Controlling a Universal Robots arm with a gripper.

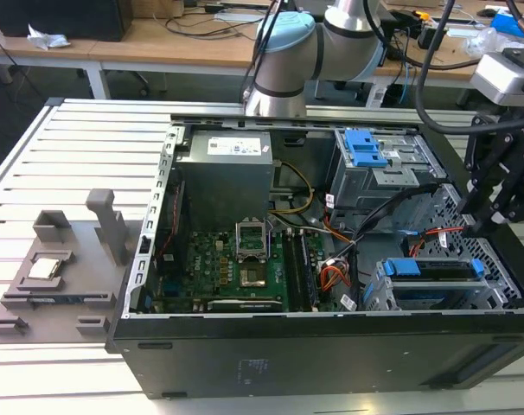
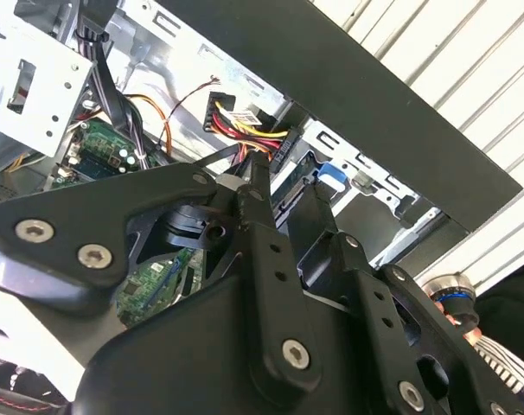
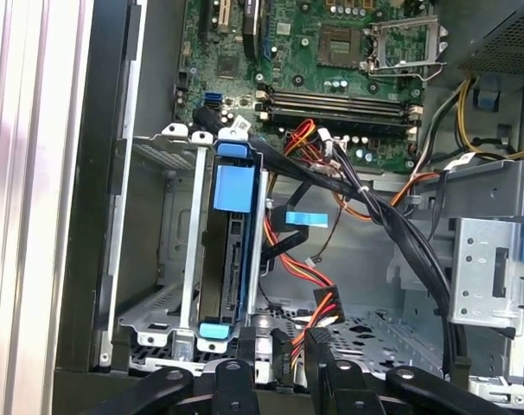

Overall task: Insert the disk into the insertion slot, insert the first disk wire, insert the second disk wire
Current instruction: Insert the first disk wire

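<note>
Fingers (image 3: 319,353) parted, disk (image 3: 236,186) seated in insertion slot (image 3: 171,233)

One open computer case (image 1: 331,363) lies on one slatted desk (image 1: 72,173). Inside it are one motherboard (image 1: 219,268) with one processor socket (image 1: 250,277), one grey power supply (image 1: 223,169) at twelve o'clock of the board, and two drive cages. The taller grey cage (image 1: 383,173) stands at one o'clock in the exterior view and bears one blue latch (image 1: 363,149). The insertion slot (image 1: 418,298) stands at four o'clock and holds one disk (image 1: 435,270). At nine o'clock of the case sits one grey fixture (image 1: 37,303) carrying one processor chip (image 1: 44,268). One robot arm (image 1: 288,52) rises at twelve o'clock, and one hand (image 3: 284,350) hangs near the insertion slot.
</note>
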